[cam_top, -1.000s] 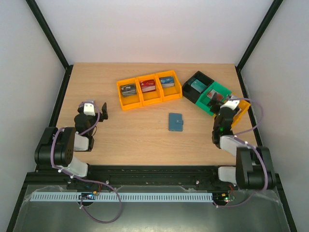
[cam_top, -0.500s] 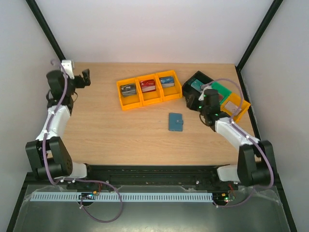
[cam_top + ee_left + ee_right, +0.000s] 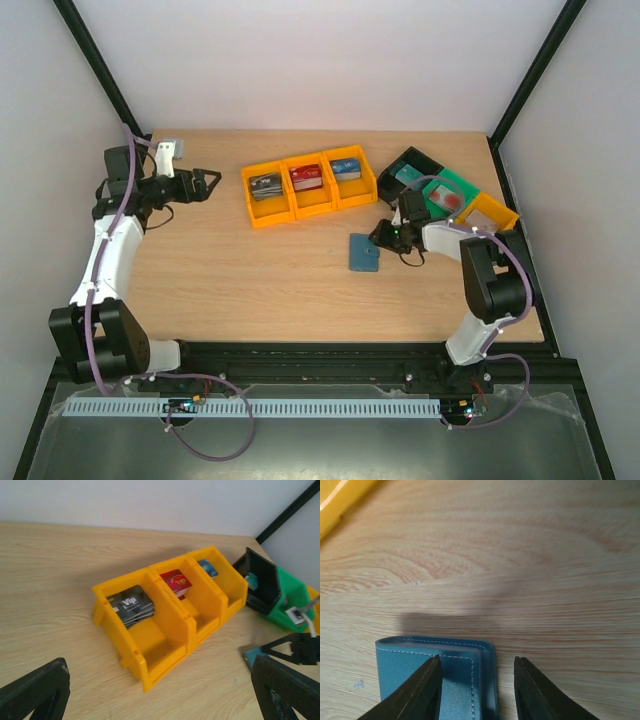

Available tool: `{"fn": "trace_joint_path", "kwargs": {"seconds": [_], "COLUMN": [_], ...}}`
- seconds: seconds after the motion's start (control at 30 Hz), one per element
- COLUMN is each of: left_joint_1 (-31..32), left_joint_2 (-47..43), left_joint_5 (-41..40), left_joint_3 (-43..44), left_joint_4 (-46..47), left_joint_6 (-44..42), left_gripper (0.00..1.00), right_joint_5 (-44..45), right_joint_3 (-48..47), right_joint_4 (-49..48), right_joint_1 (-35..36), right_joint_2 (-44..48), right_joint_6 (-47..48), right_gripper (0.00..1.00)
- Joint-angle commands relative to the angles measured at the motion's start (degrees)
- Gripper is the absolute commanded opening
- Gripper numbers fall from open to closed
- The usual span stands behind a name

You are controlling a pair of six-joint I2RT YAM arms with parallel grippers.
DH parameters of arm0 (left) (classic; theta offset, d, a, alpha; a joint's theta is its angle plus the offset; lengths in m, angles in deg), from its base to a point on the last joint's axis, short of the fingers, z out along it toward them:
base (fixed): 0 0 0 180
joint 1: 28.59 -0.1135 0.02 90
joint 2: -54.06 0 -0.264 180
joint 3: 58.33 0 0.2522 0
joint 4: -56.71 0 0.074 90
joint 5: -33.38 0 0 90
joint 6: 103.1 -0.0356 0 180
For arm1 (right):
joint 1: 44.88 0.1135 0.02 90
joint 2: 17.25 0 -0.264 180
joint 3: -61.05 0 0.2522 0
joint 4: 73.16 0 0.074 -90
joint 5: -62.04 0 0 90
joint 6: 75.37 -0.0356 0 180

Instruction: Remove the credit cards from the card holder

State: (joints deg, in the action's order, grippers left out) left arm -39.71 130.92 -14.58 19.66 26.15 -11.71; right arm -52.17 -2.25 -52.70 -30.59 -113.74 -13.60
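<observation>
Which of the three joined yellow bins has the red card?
The middle bin, holding the red VIP card; the left bin has black cards, the right bin a blue card.

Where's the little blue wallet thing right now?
In the top view, the card holder lies flat on the table, right of centre, just in front of the yellow bins, with the right gripper at its right edge.

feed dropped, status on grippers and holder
Left gripper open, far left. Right gripper closing, astride holder edge, no grip; holder closed. Nothing blocking.
</observation>
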Motion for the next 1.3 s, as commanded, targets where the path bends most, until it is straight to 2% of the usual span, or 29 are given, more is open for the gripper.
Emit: {"fn": "trace_joint_path", "kwargs": {"seconds": [0.0,0.17,0.3,0.4,0.63,0.87,1.0,1.13,1.2,1.27], "left_joint_1": [1.06,1.78,2.91,3.96,7.80,14.39,17.78,18.23,18.43,19.18], "left_joint_2": [-1.20,-0.55,-0.42,-0.23,-0.07,2.42,4.14,5.28,5.32,5.30], "left_joint_5": [3.20,3.28,3.30,3.36,6.07,16.64,16.81,15.54,14.49,13.78], "left_joint_3": [-0.49,-0.37,-0.59,-0.68,-2.45,-7.55,-8.76,-8.52,-9.16,-10.77], "left_joint_4": [-1.55,-2.79,-3.33,-3.85,-3.81,2.45,4.05,3.43,4.04,6.34], "left_joint_6": [1.31,0.95,0.04,-0.55,-0.96,4.74,5.82,5.91,7.06,10.20], "left_gripper": [1.00,0.99,1.00,1.00,0.99,0.94,0.92,0.92,0.92,0.91], "right_joint_5": [-7.27,-10.62,-16.31,-20.62,-25.88,-25.26,-21.06,-0.01,7.62,13.09], "right_joint_3": [-2.08,-0.54,0.17,0.65,3.98,2.97,0.56,-4.75,-7.10,-8.95], "right_joint_4": [0.15,-2.24,-5.11,-6.62,-12.58,-14.40,-11.06,5.34,11.86,16.42], "right_joint_1": [0.22,0.17,0.19,0.15,0.57,5.07,6.28,6.50,7.58,10.44], "right_joint_2": [-3.19,-4.35,-5.79,-5.18,2.74,8.37,9.66,8.19,6.96,6.13], "right_joint_6": [0.75,0.09,-1.38,-2.08,-6.04,-7.89,-7.11,-1.79,0.06,1.03], "right_gripper": [0.39,0.32,0.19,0.03,0.02,0.02,0.02,0.02,0.11,0.27]}}
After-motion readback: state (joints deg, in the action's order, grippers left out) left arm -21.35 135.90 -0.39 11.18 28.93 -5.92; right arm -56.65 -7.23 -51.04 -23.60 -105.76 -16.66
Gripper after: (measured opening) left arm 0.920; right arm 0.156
